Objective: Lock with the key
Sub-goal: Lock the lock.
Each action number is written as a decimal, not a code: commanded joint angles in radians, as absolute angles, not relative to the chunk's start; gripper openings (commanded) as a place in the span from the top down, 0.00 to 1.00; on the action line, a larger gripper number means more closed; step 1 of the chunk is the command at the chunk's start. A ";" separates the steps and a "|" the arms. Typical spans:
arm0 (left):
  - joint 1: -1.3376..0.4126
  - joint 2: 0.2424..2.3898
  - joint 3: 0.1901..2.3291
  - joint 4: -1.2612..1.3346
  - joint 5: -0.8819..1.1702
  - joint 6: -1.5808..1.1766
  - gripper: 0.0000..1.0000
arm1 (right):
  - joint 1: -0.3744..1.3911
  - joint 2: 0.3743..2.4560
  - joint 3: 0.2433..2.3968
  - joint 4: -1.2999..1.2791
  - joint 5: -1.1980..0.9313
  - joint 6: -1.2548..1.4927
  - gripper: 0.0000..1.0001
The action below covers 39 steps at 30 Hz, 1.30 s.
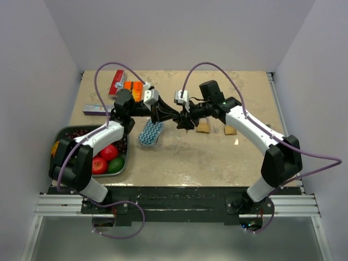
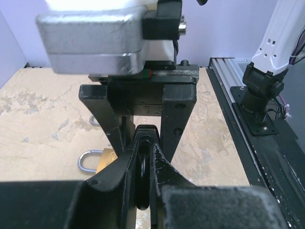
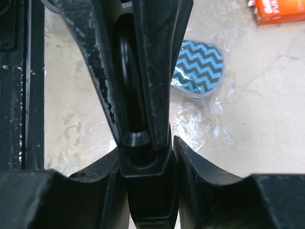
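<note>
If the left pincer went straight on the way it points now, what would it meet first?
The right pincer. The left pincer points straight at it, almost tip to tip, and a black piece, probably the key, sits between both.

The beige counter [image 1: 217,157] carries a tray [image 1: 76,129] of fruit, a zigzag pouch [image 1: 150,134], a brass padlock [image 1: 203,128] near a second padlock [image 1: 230,130], an orange box [image 1: 133,87] and a red box [image 1: 116,82].
</note>
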<state>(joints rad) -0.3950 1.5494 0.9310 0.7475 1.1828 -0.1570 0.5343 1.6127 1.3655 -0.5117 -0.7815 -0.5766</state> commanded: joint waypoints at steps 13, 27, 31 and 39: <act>-0.354 1.480 1.000 0.719 1.143 -0.267 1.00 | 0.430 1.442 1.286 -0.339 -0.914 -0.562 0.15; -0.295 1.477 1.081 1.037 1.100 -0.761 1.00 | 0.390 1.328 1.071 0.336 -0.960 0.058 0.01; -0.299 1.485 1.124 1.029 1.068 -0.788 1.00 | 0.390 1.373 1.028 0.512 -1.003 0.188 0.01; -0.327 1.503 1.183 1.042 1.006 -0.844 1.00 | 0.434 1.404 0.966 0.810 -0.896 0.354 0.01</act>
<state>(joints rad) -0.3035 1.5349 1.1107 0.9306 1.0874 -0.7853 0.4114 1.4017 0.9714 0.5854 -0.9478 0.2428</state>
